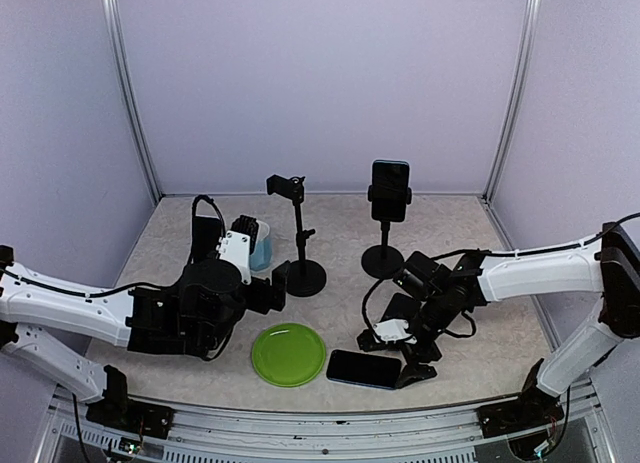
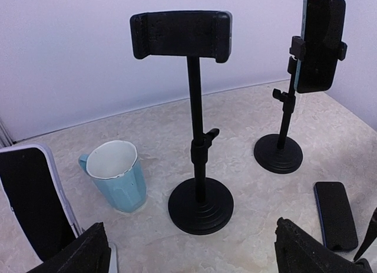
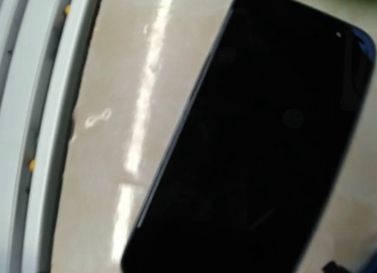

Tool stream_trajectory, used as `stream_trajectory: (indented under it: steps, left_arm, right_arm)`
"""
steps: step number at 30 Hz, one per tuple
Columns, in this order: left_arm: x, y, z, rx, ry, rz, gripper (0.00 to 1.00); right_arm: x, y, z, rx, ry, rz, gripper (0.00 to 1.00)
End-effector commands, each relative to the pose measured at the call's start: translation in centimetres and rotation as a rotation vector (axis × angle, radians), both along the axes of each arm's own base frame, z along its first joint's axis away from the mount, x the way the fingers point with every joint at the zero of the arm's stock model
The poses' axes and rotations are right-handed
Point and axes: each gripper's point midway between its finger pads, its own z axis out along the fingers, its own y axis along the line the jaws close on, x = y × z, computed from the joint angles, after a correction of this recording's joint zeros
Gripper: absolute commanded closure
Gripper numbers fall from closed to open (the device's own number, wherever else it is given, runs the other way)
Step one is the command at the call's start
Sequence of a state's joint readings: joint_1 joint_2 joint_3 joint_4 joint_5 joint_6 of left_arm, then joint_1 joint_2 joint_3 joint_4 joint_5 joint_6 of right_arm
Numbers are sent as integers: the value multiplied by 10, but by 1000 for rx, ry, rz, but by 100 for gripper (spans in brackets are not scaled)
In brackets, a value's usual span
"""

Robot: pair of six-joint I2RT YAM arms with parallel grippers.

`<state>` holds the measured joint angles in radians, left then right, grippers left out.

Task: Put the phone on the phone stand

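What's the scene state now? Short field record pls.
phone: black smartphone lying flat on beige table, near edge
target: black round-base phone stand, clamp empty
other stand: second black stand, dark phone clamped upright
left gripper: jaws open, nothing between
right gripper: directly over the black smartphone; jaws open
extras: green round plate, light blue mug

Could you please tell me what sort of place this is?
Probably a robot lab test cell: a stone-patterned table walled by plain lilac panels on metal posts, with two robot arms at its front and phone stands.
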<state>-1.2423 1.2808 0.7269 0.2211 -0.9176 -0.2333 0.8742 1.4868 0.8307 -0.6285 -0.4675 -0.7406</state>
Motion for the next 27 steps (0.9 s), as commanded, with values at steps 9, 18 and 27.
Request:
stream_trajectory:
  steps: [9,18,27]
  left_arm:
    - [-24,-14,-4,-85,10,-15,5]
    - [-32,-22,4,-66,-8,-1,4]
    - [-37,-15,5,-84,4,13,4]
  right_arm:
    - [15,31,-5,-12,34,-83,0]
    - [33,39,-20,-99,10,-156,0]
    - [1,34,-23,-184,71,-81,0]
